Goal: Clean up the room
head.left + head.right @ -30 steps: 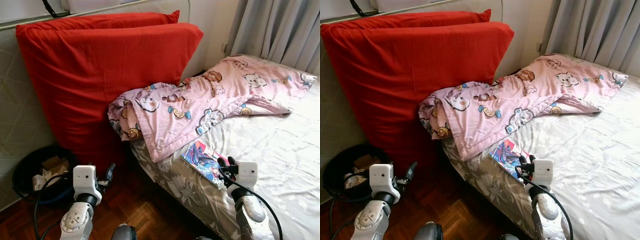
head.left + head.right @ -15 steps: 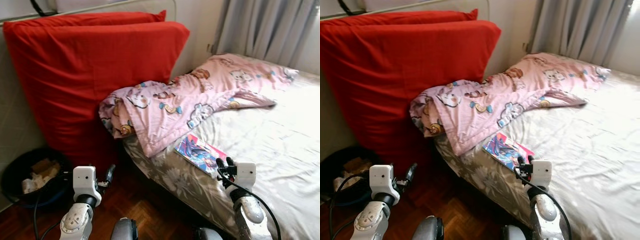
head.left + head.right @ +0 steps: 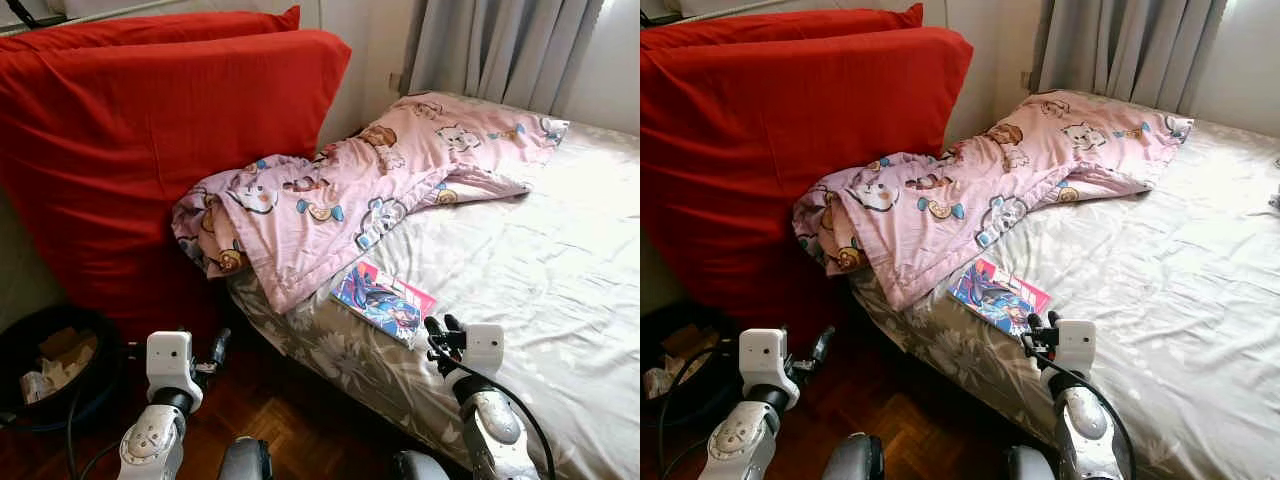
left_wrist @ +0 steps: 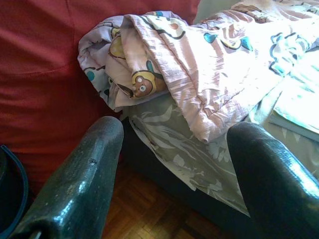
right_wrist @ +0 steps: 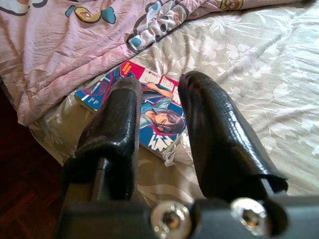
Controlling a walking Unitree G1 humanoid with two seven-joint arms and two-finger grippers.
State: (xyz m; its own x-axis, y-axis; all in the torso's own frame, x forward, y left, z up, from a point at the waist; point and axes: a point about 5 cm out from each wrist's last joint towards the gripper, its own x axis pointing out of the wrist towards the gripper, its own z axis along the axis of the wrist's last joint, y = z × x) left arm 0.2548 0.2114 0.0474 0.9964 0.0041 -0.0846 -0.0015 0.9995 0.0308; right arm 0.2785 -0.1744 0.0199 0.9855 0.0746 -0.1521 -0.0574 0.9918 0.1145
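View swung rightward; my right end effector [image 3: 441,327] narrowly parted beside comic book [image 3: 383,300]: thin, floppy, pinch at near edge

A bed [image 3: 560,260] fills the right of the scene, with a wooden floor [image 3: 270,410] at its near left corner. On the bed, a crumpled blanket [image 3: 340,200] runs from the far right toward the left edge, where it bunches against a large upright cushion [image 3: 150,150] standing left of the bed. A comic book [image 3: 383,301] lies on the sheet just in front of the blanket, near the bed's edge. A bin [image 3: 50,365] holding scraps sits on the floor at the far left, in front of the cushion. Curtains [image 3: 500,50] hang behind the bed.
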